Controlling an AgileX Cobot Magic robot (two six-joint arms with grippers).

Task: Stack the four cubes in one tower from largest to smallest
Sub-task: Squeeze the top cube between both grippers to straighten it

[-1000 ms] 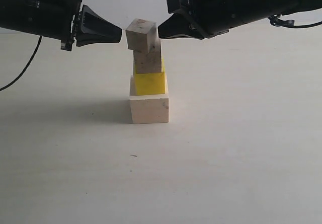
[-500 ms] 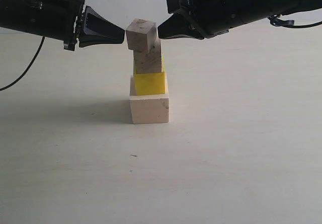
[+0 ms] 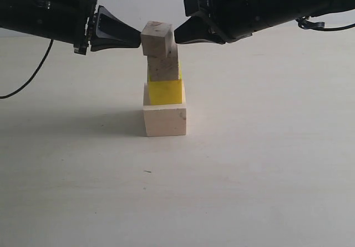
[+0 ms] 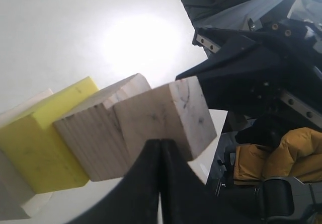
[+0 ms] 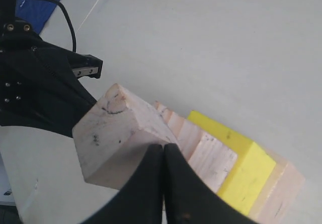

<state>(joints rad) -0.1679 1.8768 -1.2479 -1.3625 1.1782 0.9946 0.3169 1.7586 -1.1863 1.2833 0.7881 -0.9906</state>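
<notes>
The tower stands mid-table: large pale wood cube (image 3: 165, 120), yellow cube (image 3: 165, 92), speckled wood cube (image 3: 163, 68), and the small pale cube (image 3: 155, 38) on top. The top cube sits offset toward the left and slightly turned. My left gripper (image 3: 137, 36) is shut, its tip against the top cube's left face. My right gripper (image 3: 176, 35) is shut, its tip at the cube's right face. The left wrist view shows the shut tip (image 4: 160, 144) on the top cube (image 4: 166, 116). The right wrist view shows the same for its gripper (image 5: 164, 148) and the cube (image 5: 115, 138).
A white tabletop (image 3: 249, 164) spreads all round the tower. A black cable (image 3: 28, 80) hangs from the left arm at the far left. The opposite arm's black body (image 4: 251, 68) fills the space behind the tower in the left wrist view.
My left gripper has moved right until its tip meets the top cube. The top cube has shifted slightly to the right. The right gripper has stayed put.
</notes>
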